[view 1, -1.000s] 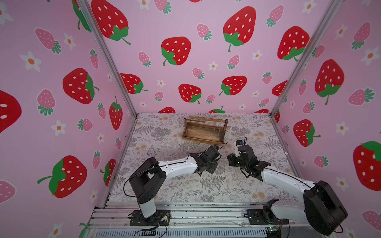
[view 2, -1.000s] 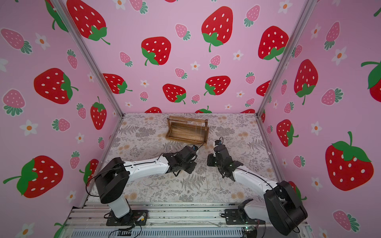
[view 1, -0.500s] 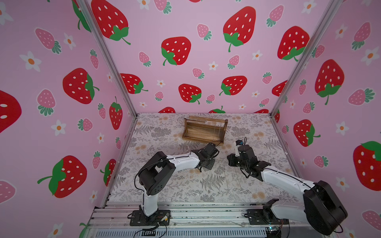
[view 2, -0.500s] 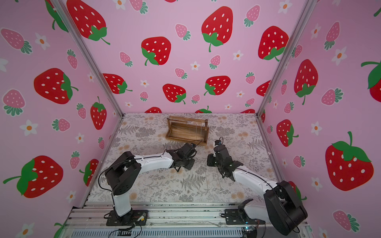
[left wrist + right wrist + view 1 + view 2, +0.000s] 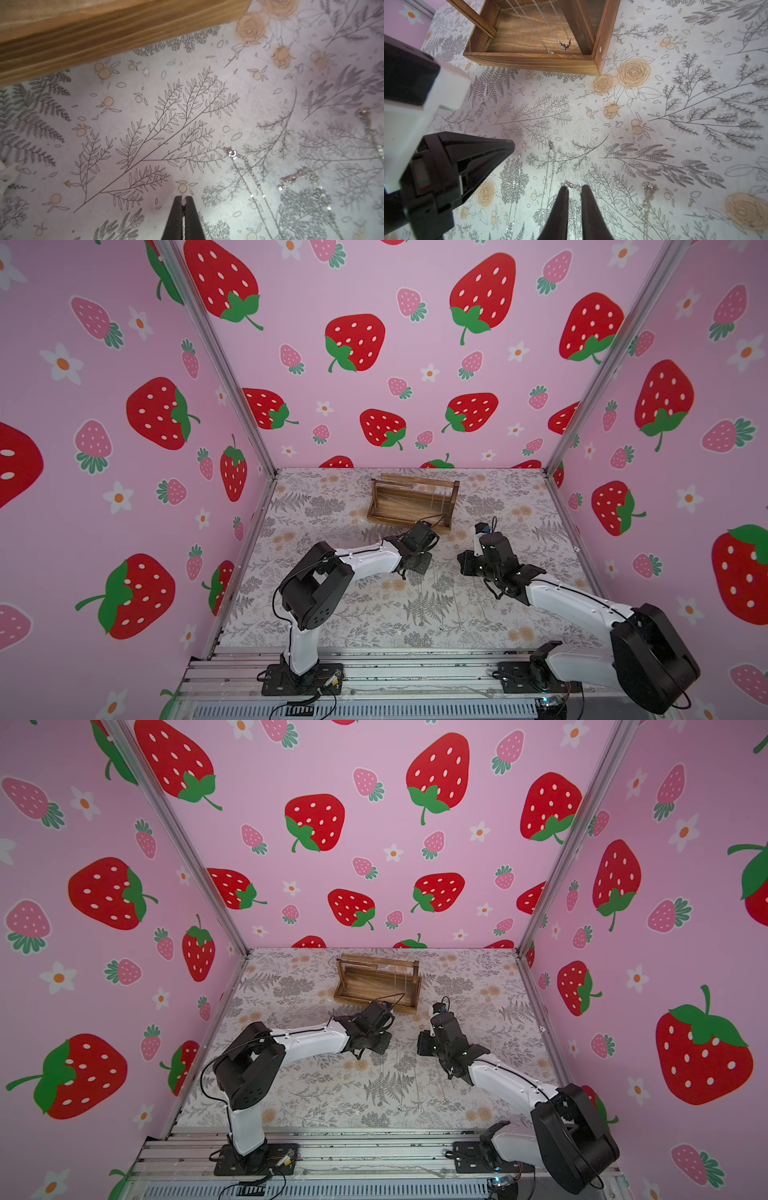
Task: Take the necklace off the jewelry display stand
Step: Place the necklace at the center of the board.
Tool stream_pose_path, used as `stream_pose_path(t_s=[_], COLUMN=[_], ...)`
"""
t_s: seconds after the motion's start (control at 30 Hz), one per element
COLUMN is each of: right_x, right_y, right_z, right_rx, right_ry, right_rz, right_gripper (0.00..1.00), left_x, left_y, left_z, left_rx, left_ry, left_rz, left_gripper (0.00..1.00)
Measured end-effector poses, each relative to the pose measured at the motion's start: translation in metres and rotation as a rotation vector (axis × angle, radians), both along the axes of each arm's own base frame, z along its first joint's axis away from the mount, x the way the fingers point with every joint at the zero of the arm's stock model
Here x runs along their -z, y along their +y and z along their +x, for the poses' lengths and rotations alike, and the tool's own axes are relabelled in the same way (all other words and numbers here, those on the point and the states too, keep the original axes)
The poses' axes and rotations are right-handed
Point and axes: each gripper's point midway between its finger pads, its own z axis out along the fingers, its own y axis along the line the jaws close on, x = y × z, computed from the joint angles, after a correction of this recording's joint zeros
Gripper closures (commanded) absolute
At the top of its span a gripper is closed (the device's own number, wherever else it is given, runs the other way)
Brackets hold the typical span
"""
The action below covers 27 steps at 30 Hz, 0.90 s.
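Observation:
The jewelry display stand (image 5: pixel 411 506), a dark brown wooden rack, stands at the back middle of the table, and a necklace (image 5: pixel 565 43) with a small pendant hangs from its bar over the tray. In the left wrist view, my left gripper (image 5: pixel 183 199) is shut, low over the table just in front of the stand's base (image 5: pixel 104 31). A tiny silver piece of a necklace chain is pinched at its tips. My right gripper (image 5: pixel 574 188) hovers to its right with a narrow gap between the fingers. A clasp and chain (image 5: pixel 569 185) lie on the table under its tips.
Several thin silver necklaces lie loose on the floral table cover in front of the stand, among them one with a round clasp (image 5: pixel 232 153) and another at the right (image 5: pixel 648 187). Pink strawberry walls (image 5: pixel 374 364) enclose the table on three sides.
The left arm's elbow has swung up and forward, and its gripper has edged a little closer to the stand. The right arm has stayed still.

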Motion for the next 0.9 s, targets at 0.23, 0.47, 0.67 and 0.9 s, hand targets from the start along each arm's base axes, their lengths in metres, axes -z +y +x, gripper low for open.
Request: stream_pose_path(t_s=[0.23, 0.47, 0.67, 0.9], right_x=[0.0, 0.0, 0.001, 0.016], right_y=[0.0, 0.0, 0.0, 0.001], right_z=[0.0, 0.0, 0.0, 0.004], right_rx=[0.0, -0.001, -0.001, 0.001], right_ry=[0.0, 0.001, 0.002, 0.07], right_rz=[0.0, 0.0, -0.001, -0.063], right_gripper=[0.85, 0.85, 0.85, 0.85], left_x=[-0.001, 0.0, 0.0, -0.027], left_y=[-0.001, -0.001, -0.001, 0.003], left_z=[0.002, 0.002, 0.003, 0.001], left_rx=[0.005, 0.008, 0.009, 0.001], left_ry=[-0.003, -0.007, -0.008, -0.043], left_rz=[0.002, 0.007, 0.008, -0.027], left_gripper=[0.96, 0.77, 0.76, 0.8])
